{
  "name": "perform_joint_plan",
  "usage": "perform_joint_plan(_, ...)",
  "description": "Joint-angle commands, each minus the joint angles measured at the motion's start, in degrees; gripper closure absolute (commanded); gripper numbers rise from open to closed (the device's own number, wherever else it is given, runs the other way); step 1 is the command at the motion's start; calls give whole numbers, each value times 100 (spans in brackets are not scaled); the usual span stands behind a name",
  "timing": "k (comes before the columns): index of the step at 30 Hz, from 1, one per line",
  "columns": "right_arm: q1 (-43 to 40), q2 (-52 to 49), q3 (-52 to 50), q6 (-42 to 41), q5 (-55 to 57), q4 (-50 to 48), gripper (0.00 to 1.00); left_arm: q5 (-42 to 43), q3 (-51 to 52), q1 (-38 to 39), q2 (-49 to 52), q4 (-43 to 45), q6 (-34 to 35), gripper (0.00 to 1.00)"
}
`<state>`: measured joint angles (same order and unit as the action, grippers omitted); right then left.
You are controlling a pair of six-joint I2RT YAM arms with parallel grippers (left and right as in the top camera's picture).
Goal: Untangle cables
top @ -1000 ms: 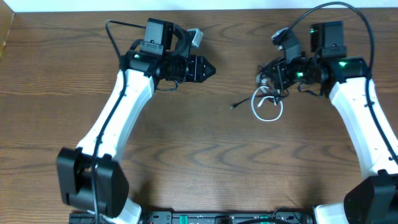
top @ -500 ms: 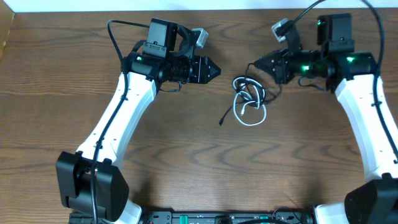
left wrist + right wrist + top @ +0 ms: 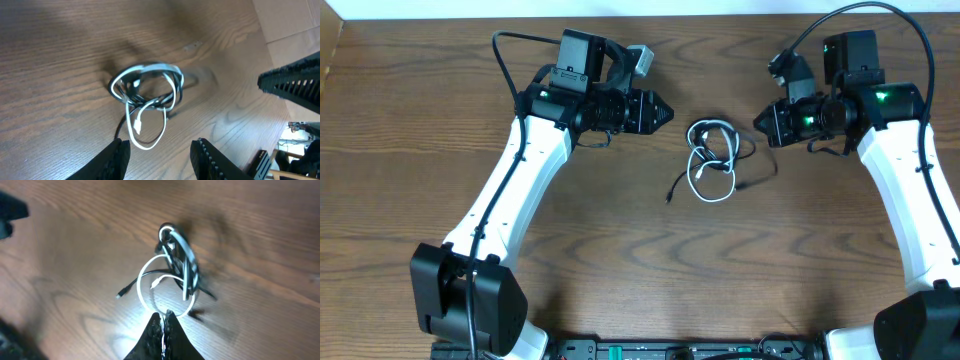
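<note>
Barely started. The cables lay as one knot mid-table, white cable looped through black cable, nothing separated. Left pincer hung apart and empty, bundle at its 4 o'clock on the overhead. Right pincer was pressed together on nothing I could see, bundle at its 8 o'clock. I judged all the untangling was left to do.

The worktop is brown with darker wood grain. One cable is white, the other cable black. The left arm and right arm are white, with black joints, and the right arm has green lights.
</note>
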<state>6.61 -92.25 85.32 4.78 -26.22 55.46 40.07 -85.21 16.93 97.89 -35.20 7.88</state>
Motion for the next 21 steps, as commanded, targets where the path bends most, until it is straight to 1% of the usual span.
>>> perform_joint_plan(1,35,0,-33,57,-284,-181,99,-74,-42,-13,28,11,-4,56)
perform_joint_plan(3,52,-2,-33,66,-721,-380,99,-74,-42,-11,28,9,-4,55)
perform_joint_plan(6,162,-2,-33,61,-782,-538,99,-72,-42,-11,28,-11,-4,56)
perform_joint_plan(8,271,-33,-37,13,-459,-557,99,-72,-42,-11,28,-20,-4,55)
perform_joint_plan(11,514,-203,-37,-479,407,-662,96,-74,-42,-11,28,-50,-4,56)
perform_joint_plan(14,616,-522,-37,-776,726,-916,85,-74,-39,-11,28,-59,-4,56)
perform_joint_plan(19,542,-1102,-37,-1176,726,-1281,76,-74,-39,-4,33,-79,11,55)
perform_joint_plan(20,507,-1182,-37,-1250,728,-1309,73,-74,-39,15,46,-76,46,54)
perform_joint_plan(21,466,-1244,-37,-1307,730,-1329,70,-74,-39,46,61,-72,55,50)
